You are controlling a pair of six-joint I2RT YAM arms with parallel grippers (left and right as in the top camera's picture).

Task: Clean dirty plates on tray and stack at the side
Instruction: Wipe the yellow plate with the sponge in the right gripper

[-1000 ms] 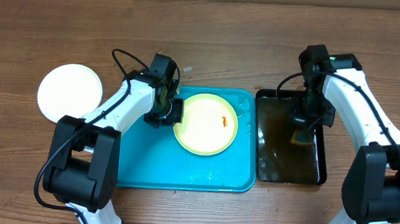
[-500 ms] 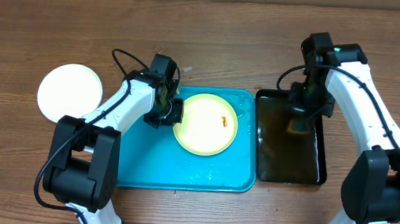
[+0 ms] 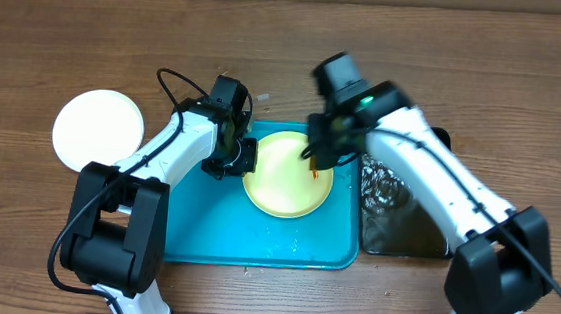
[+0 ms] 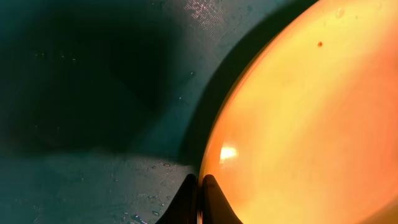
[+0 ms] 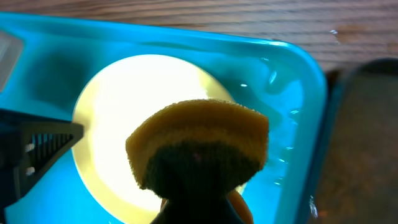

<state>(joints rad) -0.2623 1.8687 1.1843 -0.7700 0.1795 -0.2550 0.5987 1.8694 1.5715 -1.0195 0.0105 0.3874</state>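
Note:
A pale yellow plate (image 3: 283, 182) with a small orange-red smear lies on the turquoise tray (image 3: 214, 232). My left gripper (image 3: 237, 157) is shut on the plate's left rim; in the left wrist view the closed fingertips (image 4: 199, 193) pinch the plate's edge (image 4: 298, 124). My right gripper (image 3: 323, 152) is over the plate's right part, shut on a yellow sponge (image 5: 199, 140) with a dark scouring side. The right wrist view shows the plate (image 5: 112, 106) and the tray (image 5: 292, 124) under the sponge. A white plate (image 3: 98, 129) lies on the table to the left of the tray.
A black tray of brown water (image 3: 401, 222) stands right of the turquoise tray, its surface rippled. Water drops lie on the turquoise tray near its front. Bare wooden table (image 3: 288, 57) lies behind both trays.
My right arm has lifted the sponge from the black water tray and swung left over the yellow plate. The left gripper keeps its hold on the plate's rim.

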